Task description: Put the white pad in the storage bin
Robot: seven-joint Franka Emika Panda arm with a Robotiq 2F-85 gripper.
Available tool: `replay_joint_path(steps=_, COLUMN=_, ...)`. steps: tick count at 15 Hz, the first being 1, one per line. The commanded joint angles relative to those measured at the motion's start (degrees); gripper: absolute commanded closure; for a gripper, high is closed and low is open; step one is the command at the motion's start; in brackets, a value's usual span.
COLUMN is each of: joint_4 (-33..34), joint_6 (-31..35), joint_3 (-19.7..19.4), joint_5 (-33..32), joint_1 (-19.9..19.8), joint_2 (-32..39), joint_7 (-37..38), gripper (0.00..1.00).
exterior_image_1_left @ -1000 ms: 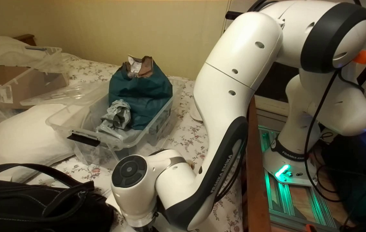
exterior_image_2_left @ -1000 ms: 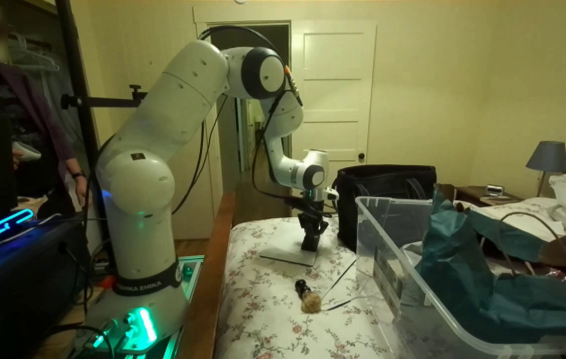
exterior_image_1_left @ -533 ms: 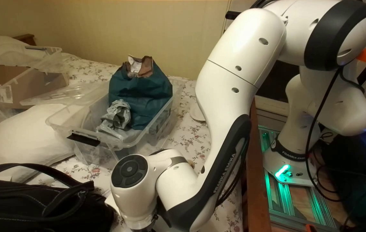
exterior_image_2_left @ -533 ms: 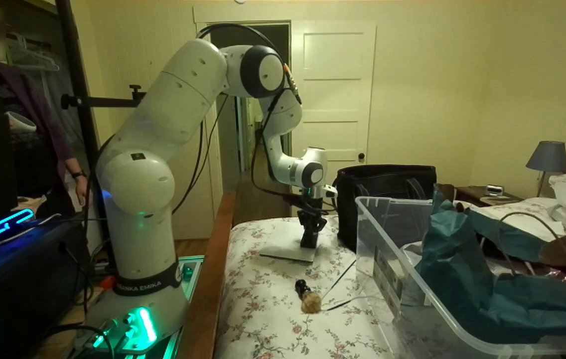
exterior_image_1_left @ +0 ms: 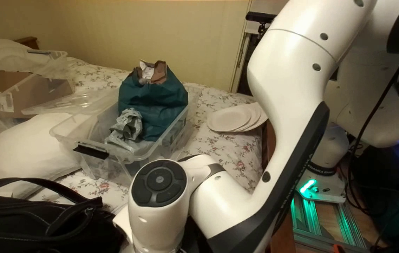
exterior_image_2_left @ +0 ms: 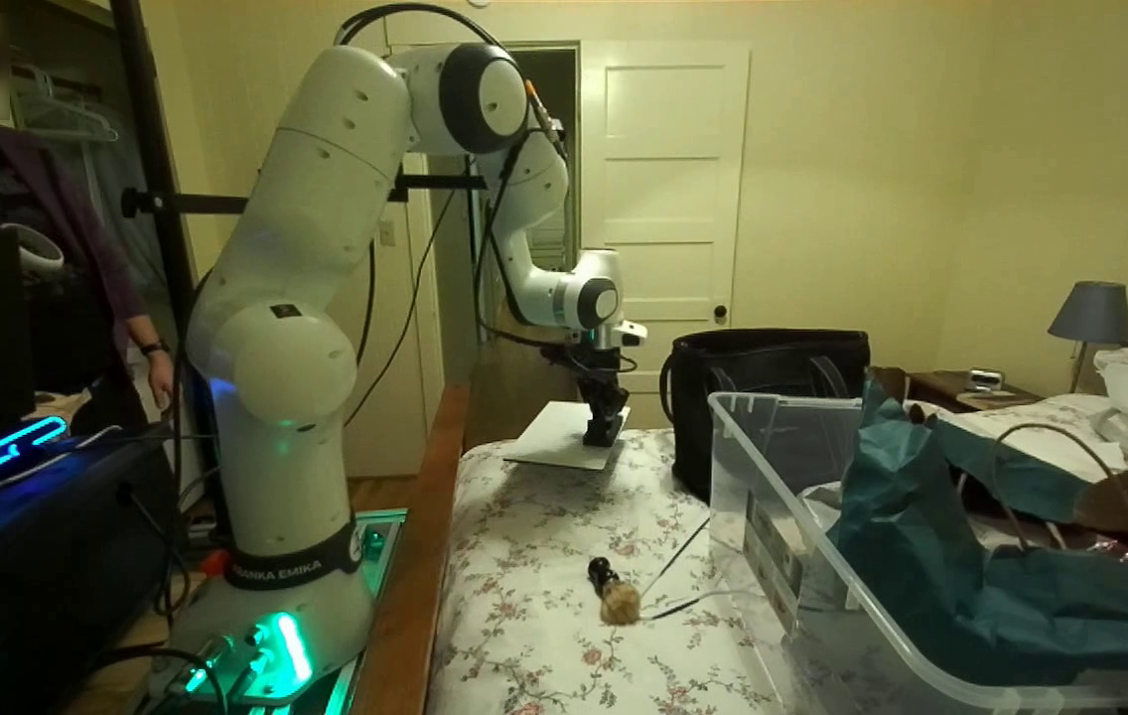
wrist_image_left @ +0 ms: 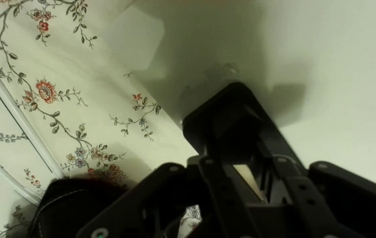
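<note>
The white pad [exterior_image_2_left: 554, 437] is a thin flat sheet, raised off the bed and tilted in an exterior view. My gripper [exterior_image_2_left: 604, 437] points down and is shut on its right-hand edge. In the wrist view the pad [wrist_image_left: 340, 76] fills the right side, with the black fingertips [wrist_image_left: 219, 105] over its edge. The storage bin [exterior_image_2_left: 884, 618] is a clear tub to the right of the gripper, some way off. It also shows in an exterior view [exterior_image_1_left: 106, 168], where the arm and frame edge hide the gripper and pad.
The bin holds a teal paper bag [exterior_image_1_left: 154, 105] and crumpled grey plastic [exterior_image_1_left: 128, 124]. A black bag [exterior_image_2_left: 773, 397] stands beside the gripper, near the bin. A brush [exterior_image_2_left: 614, 593] lies on the bed. Paper plates [exterior_image_1_left: 233, 118] lie near the wooden rail [exterior_image_2_left: 425, 536].
The arm has risen and drawn back toward its base. The pad has come up off the bed with the gripper and tilts. The plates are now uncovered in an exterior view.
</note>
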Motion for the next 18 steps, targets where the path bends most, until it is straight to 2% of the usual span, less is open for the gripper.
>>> replay_joint_path(steps=1, joint_4=-6.7, joint_6=3.2, joint_3=-0.5, joint_5=1.7, joint_1=0.3, joint_2=-7.2, joint_7=5.5, gripper=0.93)
replay_joint_path(steps=2, joint_4=-2.4, joint_6=1.0, joint_3=-0.2, joint_5=0.4, joint_1=0.3, joint_2=-2.8, joint_7=3.1, gripper=0.72)
replay_joint_path(steps=5, joint_4=-4.9, joint_6=1.8, joint_3=-0.3, joint_5=0.3, joint_1=0.0, joint_2=-5.1, joint_7=4.7, gripper=0.72)
replay_joint_path(steps=6, joint_4=-5.2, joint_6=1.8, joint_3=-0.3, joint_5=0.3, joint_1=0.0, joint_2=-5.3, joint_7=4.8, gripper=0.93)
replay_joint_path(steps=7, joint_4=-4.8, joint_6=0.2, joint_3=-3.2, joint_5=-2.9, joint_1=2.0, joint_2=-5.5, joint_7=9.2, gripper=0.93)
replay_joint_path(steps=11, joint_4=-8.8, joint_6=-0.7, joint_3=-8.3, joint_5=-7.6, joint_1=4.8, joint_2=-11.8, joint_7=23.0, gripper=0.93)
replay_joint_path(steps=13, joint_4=-10.5, joint_6=-0.9, joint_3=-8.7, joint_5=-9.2, joint_1=4.8, joint_2=-15.1, joint_7=28.9, gripper=0.93)
replay_joint_path(steps=18, joint_4=-14.3, joint_6=-2.2, joint_3=-4.7, joint_5=-12.1, joint_1=2.3, joint_2=-23.5, joint_7=38.3, gripper=0.93)
